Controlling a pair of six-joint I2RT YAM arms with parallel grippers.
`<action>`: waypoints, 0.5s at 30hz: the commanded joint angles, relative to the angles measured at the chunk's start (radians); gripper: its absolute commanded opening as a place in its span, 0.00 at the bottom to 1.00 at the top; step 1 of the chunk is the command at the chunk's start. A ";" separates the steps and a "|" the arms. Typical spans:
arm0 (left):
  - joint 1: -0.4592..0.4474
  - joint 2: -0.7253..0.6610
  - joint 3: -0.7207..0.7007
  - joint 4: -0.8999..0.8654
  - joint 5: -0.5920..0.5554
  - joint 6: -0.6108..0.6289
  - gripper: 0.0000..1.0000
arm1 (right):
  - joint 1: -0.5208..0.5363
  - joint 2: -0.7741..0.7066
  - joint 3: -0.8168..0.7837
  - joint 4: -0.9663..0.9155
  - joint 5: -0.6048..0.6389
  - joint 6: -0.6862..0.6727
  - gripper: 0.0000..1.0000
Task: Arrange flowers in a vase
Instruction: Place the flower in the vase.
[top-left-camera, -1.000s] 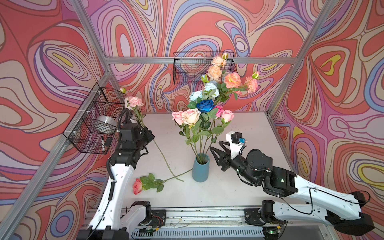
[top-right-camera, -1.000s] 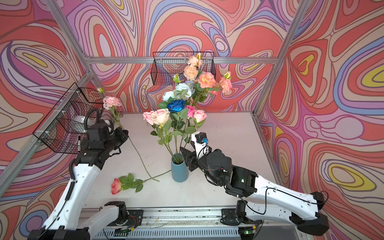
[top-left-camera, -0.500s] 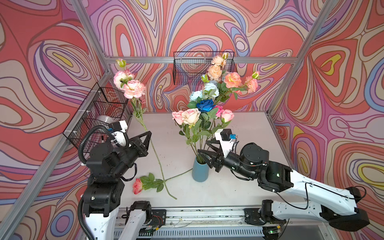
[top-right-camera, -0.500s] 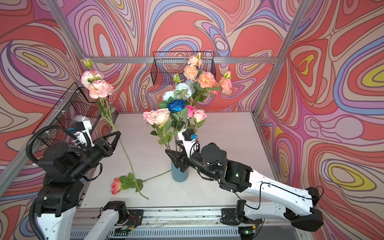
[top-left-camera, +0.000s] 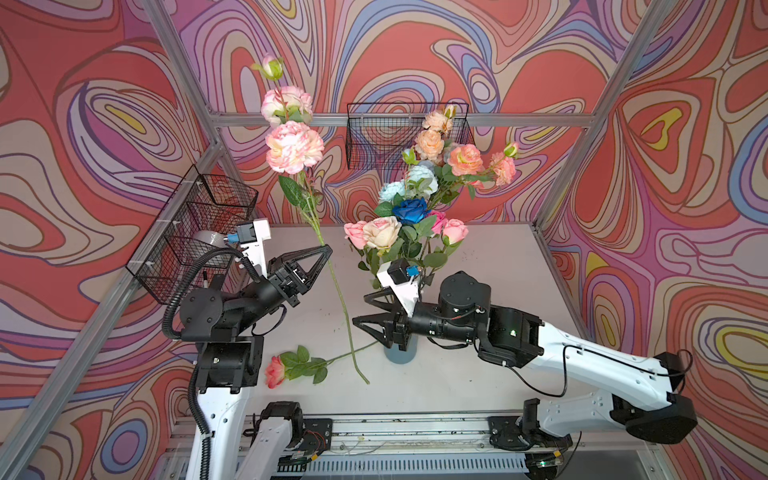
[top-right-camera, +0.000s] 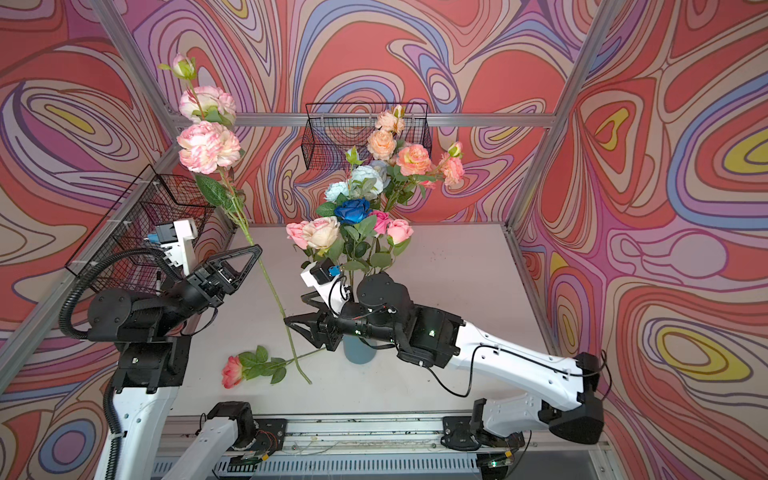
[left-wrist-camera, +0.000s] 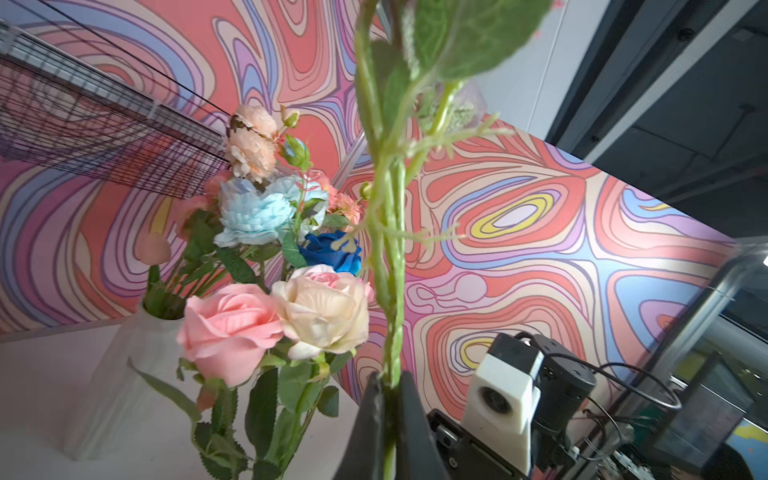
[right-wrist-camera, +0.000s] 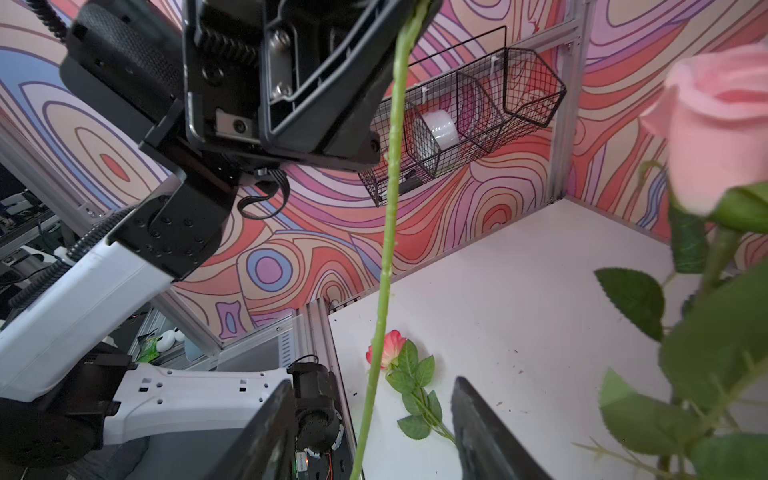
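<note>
Green stem is the whole story here: the left tool is clenched on the long pink spray partway down its stem, with the blooms way up high and the bare tail hanging toward the bench. It's top-heavy like that, so I reckon it could swivel in the pinch and swing the heads off line. Below it a loose rose lies flat on the bench. The tail crosses over that rose's stem in both top views, so a low pass might drag it. Further right, the right tool stands released, holding nothing, and the tail hangs between its jaws in the right wrist view. If it closes off-centre it'll just knock the stem aside. It's also right in front of the vase, so a bump could tip that. The neck looks crowded too, so 1 more stem may shove others out. Containers: the wire basket on the side wall has a white roll in 1 compartment. The blue vase holds the roses in front, 5 or so heads, and a white vase behind holds the others. The back-wall basket shows nothing inside that I can make out.
</note>
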 joint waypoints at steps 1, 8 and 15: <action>-0.001 0.003 -0.010 0.294 0.115 -0.127 0.00 | 0.007 0.026 0.048 0.045 -0.030 0.011 0.62; -0.001 0.062 -0.033 0.505 0.166 -0.285 0.00 | 0.008 0.099 0.134 0.063 0.001 0.005 0.57; -0.002 0.093 -0.037 0.561 0.180 -0.343 0.23 | 0.008 0.124 0.182 0.086 -0.002 -0.012 0.06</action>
